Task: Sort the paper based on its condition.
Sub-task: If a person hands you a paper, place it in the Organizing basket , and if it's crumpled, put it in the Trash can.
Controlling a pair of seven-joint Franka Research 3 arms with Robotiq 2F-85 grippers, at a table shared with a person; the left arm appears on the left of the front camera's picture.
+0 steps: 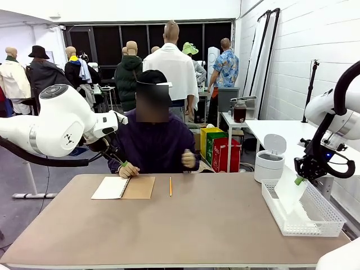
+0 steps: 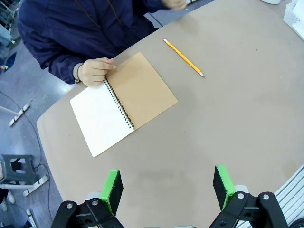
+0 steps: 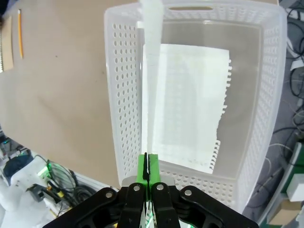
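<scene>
Hanging from the right gripper (image 3: 147,161), a thin white sheet of paper (image 1: 289,194) dangles edge-on over the white mesh basket (image 1: 332,222), its lower end reaching down inside the walls; the green-padded fingers (image 3: 141,167) are pressed together on the sheet's top edge. Flat on the basket's smooth floor lies another sheet (image 3: 190,104), plain and rectangular, with one long side ragged with torn spiral-hole tabs. The basket itself is a rectangular plastic tub with perforated walls and a slotted handle, sitting at the bench (image 1: 197,225) end on the robot's right. Well to the left of the basket, an open spiral-bound notebook (image 2: 124,102) lies near the bench's far edge, a blank white page on one side of the wire coil and the brown cardboard cover folded flat on the other. A person's hand (image 2: 95,71) rests at the top of its coil. A slim yellow pencil (image 2: 184,58) lies between notebook and basket, just beside the notebook. The left gripper (image 2: 166,187) hovers above the bare tan bench surface on the robot's side of the notebook, its fingers (image 2: 112,189) spread wide and holding nothing.
</scene>
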